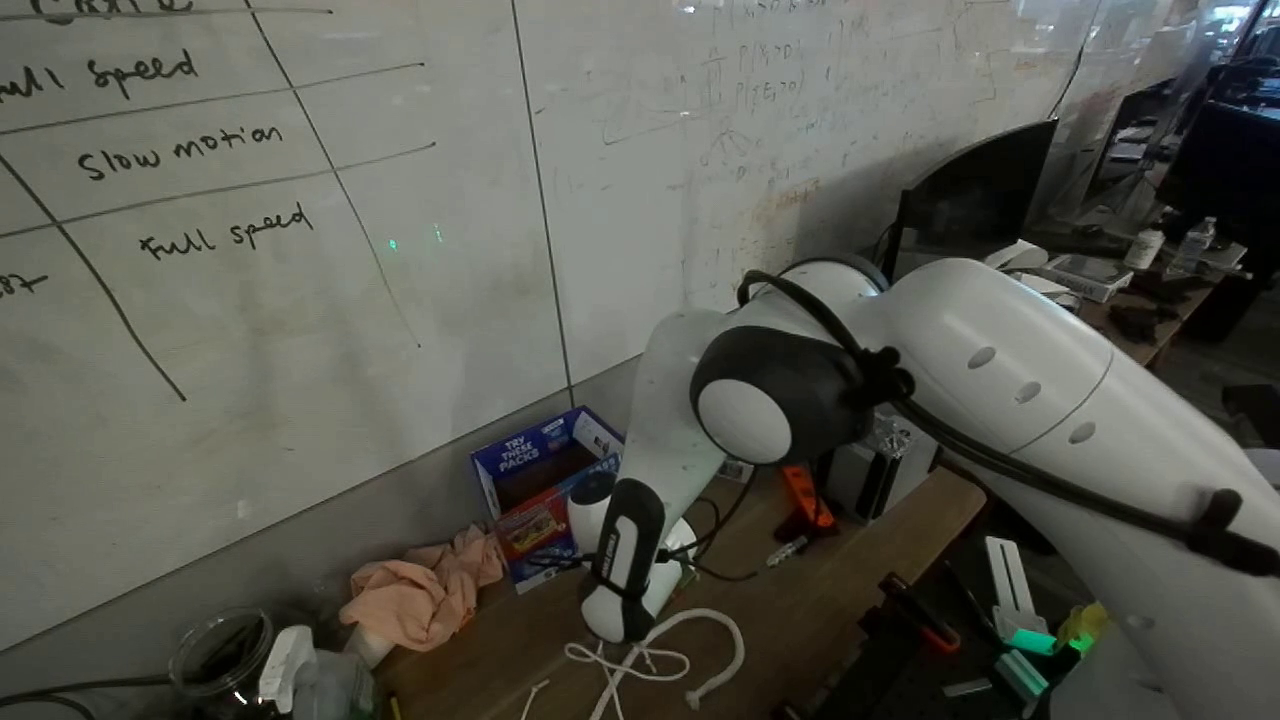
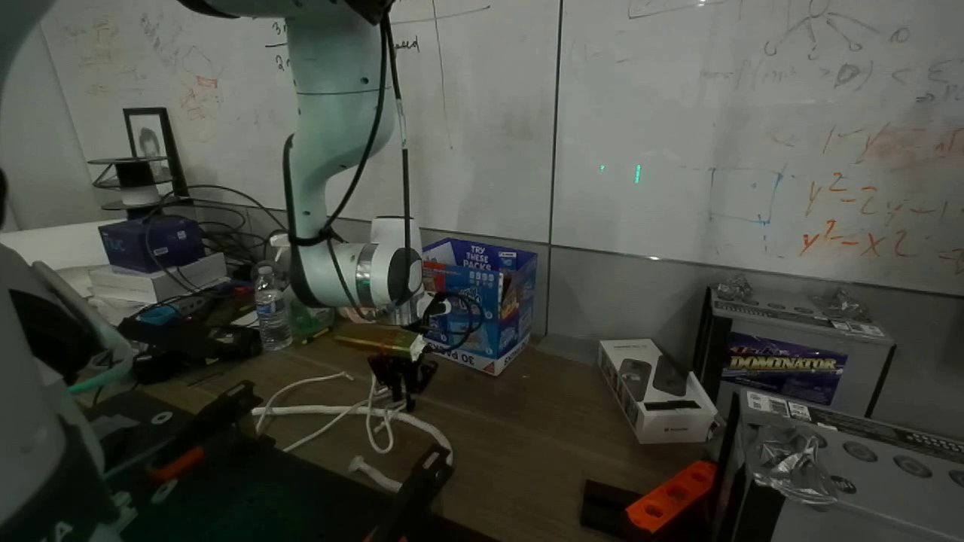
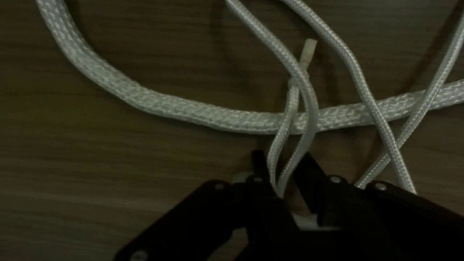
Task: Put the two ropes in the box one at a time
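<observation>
A thick white rope [image 3: 181, 108] lies curved on the wooden table; it shows in both exterior views [image 1: 738, 640] [image 2: 433, 430]. A thinner white rope [image 3: 272, 41] lies in loops across it, also visible in an exterior view [image 2: 324, 430]. My gripper [image 3: 281, 157] is low over the ropes, its fingers partly apart. A bend of the thin rope runs between the fingers, against the left one, with table showing beside the right one. In an exterior view the gripper [image 2: 407, 397] is beside the blue box [image 2: 471, 312]. The open-topped box also shows in an exterior view [image 1: 535, 525].
A peach cloth [image 1: 425, 595] and a clear jar [image 1: 222, 655] are near the box. A white phone carton [image 2: 655, 391], an orange part [image 2: 670, 497] and grey cases [image 2: 798, 361] stand on the table. A water bottle [image 2: 273, 312] stands behind. The whiteboard wall [image 2: 678, 150] backs the table.
</observation>
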Robot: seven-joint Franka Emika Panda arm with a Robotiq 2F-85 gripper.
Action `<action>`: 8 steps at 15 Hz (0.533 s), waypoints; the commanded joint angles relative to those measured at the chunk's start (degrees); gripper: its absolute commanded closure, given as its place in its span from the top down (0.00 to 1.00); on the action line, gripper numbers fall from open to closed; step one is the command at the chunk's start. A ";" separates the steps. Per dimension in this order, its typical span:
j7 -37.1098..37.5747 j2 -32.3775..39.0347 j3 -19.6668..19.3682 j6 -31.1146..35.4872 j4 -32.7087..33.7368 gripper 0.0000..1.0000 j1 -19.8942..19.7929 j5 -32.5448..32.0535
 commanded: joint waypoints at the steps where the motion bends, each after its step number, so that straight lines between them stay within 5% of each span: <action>1: -2.44 -0.35 1.24 -1.83 1.43 0.02 -2.20 1.51; 8: -5.59 -7.64 2.59 -4.77 0.37 0.01 -8.52 2.66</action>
